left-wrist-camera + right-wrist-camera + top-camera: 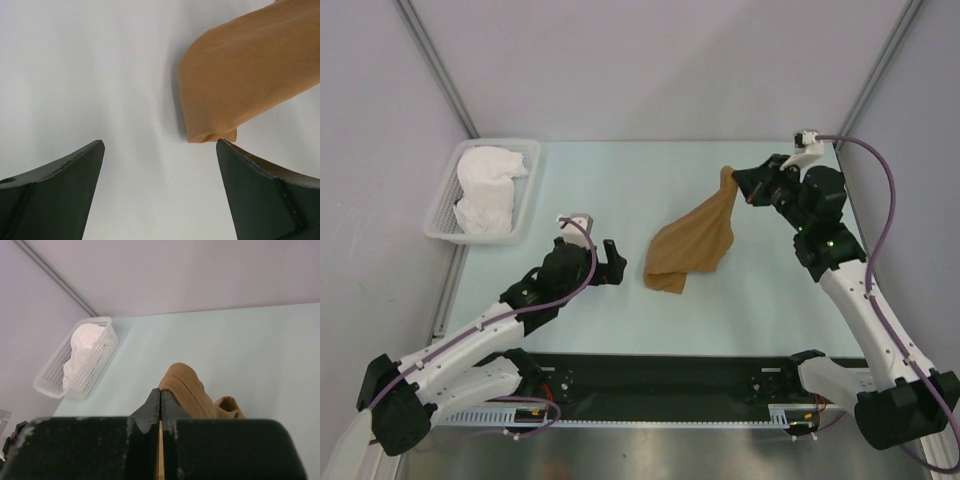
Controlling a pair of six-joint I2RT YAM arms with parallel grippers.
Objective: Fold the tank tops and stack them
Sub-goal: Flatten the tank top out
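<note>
The tan-brown tank top (pixel 695 240) hangs in a long drape from one pinched end, its lower part resting on the table. My right gripper (pixel 745 185) is shut on that upper end at the back right; the wrist view shows a thin strip of tan cloth (pixel 192 392) clamped between the closed fingers of the right gripper (pixel 160 392). My left gripper (pixel 617 262) stands open just left of the top's lower corner (pixel 210 132), with nothing between the fingers of the left gripper (pixel 160 145). The white tank top (pixel 485 190) lies crumpled in the basket.
The white lattice basket (pixel 440 200) sits at the table's back left corner, also seen in the right wrist view as the basket (pixel 50 377) against the wall. Grey walls with metal posts close in the table at the left, back and right.
</note>
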